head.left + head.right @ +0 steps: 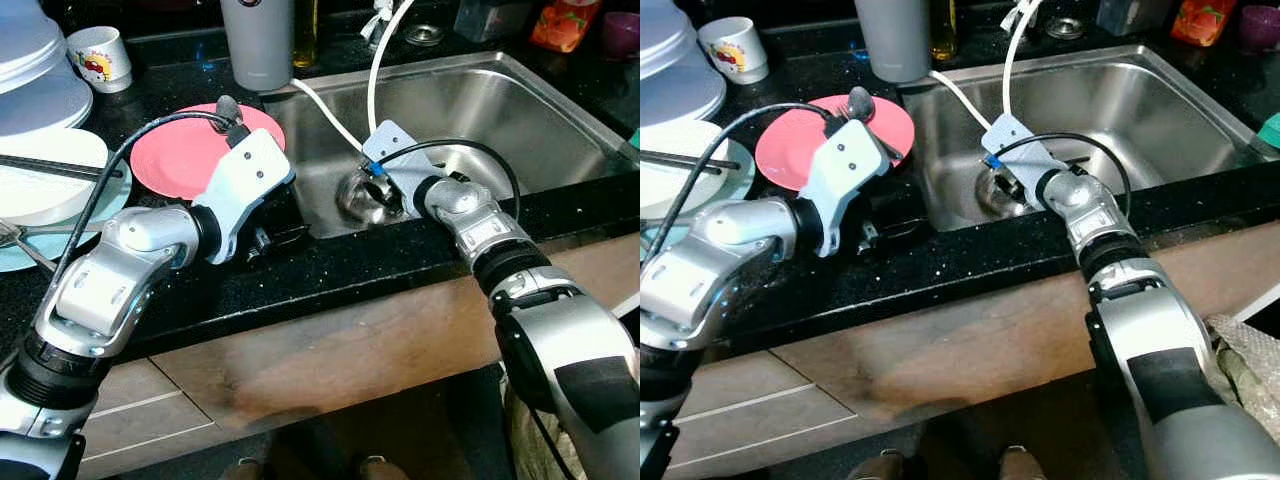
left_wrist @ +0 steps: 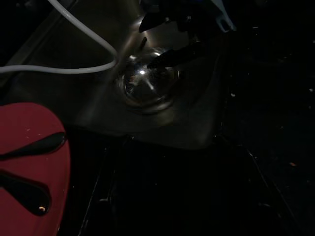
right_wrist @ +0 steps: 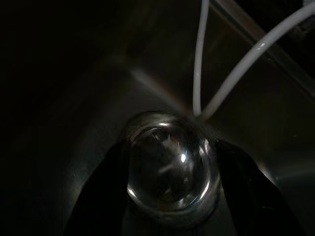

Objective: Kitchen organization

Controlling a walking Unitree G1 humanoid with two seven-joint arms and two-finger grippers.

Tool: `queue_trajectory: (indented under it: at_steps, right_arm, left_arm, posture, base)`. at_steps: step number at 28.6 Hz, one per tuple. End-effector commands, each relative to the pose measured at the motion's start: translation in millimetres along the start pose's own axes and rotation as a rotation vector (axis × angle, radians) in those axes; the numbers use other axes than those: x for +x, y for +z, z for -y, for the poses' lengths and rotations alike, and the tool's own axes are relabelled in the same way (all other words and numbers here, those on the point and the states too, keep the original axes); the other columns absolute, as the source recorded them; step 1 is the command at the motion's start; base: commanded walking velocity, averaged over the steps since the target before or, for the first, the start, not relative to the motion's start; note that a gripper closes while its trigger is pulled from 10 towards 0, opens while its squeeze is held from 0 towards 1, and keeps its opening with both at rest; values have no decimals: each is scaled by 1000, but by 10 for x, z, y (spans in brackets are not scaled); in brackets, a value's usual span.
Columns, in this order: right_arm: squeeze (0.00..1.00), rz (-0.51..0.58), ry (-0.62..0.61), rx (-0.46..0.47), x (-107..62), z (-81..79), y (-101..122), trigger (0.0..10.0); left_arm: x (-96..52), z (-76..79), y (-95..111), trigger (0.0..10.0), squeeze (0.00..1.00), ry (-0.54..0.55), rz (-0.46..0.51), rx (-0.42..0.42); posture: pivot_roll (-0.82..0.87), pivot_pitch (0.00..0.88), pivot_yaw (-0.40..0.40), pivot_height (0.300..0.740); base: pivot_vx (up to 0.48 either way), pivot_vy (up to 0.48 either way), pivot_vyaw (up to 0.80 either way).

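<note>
A small shiny steel bowl (image 3: 170,167) rests on the floor of the steel sink (image 1: 520,130), near its front left corner (image 1: 358,195). My right gripper (image 3: 170,147) reaches down into the sink and is open, one black finger (image 3: 106,187) on each side of the bowl; I cannot tell whether the pads touch it. The left wrist view shows the same bowl (image 2: 145,86) with the right gripper (image 2: 157,42) at its far side. My left gripper (image 1: 275,240) hovers low over the black counter, between a pink plate (image 1: 185,155) and the sink's left rim.
A spoon (image 1: 860,103) lies on the pink plate. A white hose (image 1: 375,70) loops into the sink. A grey tumbler (image 1: 258,40), a mug (image 1: 100,58) and stacked white dishes (image 1: 40,80) stand behind. A white plate with chopsticks (image 1: 50,175) lies at the left.
</note>
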State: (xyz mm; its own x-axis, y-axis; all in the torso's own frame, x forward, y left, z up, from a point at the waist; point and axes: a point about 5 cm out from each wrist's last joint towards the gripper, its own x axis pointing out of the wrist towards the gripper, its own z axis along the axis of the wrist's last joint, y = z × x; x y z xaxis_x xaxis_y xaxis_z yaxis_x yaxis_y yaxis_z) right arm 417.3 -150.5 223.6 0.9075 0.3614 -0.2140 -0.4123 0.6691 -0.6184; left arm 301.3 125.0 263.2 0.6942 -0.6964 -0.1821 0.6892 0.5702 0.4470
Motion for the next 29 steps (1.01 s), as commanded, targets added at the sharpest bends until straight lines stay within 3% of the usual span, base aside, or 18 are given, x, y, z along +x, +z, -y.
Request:
queue_trajectory:
  at_steps: [1,6,7,8,9,10,12,19,23,29]
  right_arm:
    - [0,-25,-22,19,-15,16,-70,10000]
    - [0,103,-198,111,-64,234,90,10000]
    - [0,194,-273,210,-103,349,195,10000]
    - [0,306,-364,353,-177,515,311,10000]
    - [0,334,-386,396,-203,566,339,10000]
    - [0,340,-391,410,-211,584,346,10000]
    - [0,373,-427,509,-253,652,358,10000]
    - [0,438,-479,629,-361,656,332,10000]
    - [0,487,-521,670,-491,587,334,10000]
    - [0,474,-502,704,-553,448,313,10000]
  left_arm:
    - [1,-34,1,10000,0,21,-4,0]
    - [-21,-199,105,10000,0,153,83,-95]
    - [-34,-294,129,10000,0,232,102,-148]
    - [-60,-442,152,10000,0,346,123,-261]
    - [-71,-492,156,10000,0,382,128,-310]
    - [-76,-513,157,10000,0,395,131,-333]
    - [-129,-626,180,10000,0,534,134,-284]
    - [-152,-689,163,10000,0,614,138,-261]
    - [-158,-732,81,10000,0,686,99,-320]
    - [-147,-720,19,10000,0,715,90,-365]
  posture:
    - [57,138,11,740]
    - [56,139,10,740]
    - [57,139,6,740]
    - [57,137,7,740]
    - [55,137,7,740]
    - [55,137,7,740]
    - [55,134,10,740]
    - [45,128,16,740]
    - [42,126,19,740]
    - [41,127,19,740]
  base:
    - [0,0,0]
    - [0,0,0]
    - [0,0,0]
    - [0,0,0]
    - [0,0,0]
    - [0,0,0]
    - [0,0,0]
    - [0,0,0]
    - [0,0,0]
    - [0,0,0]
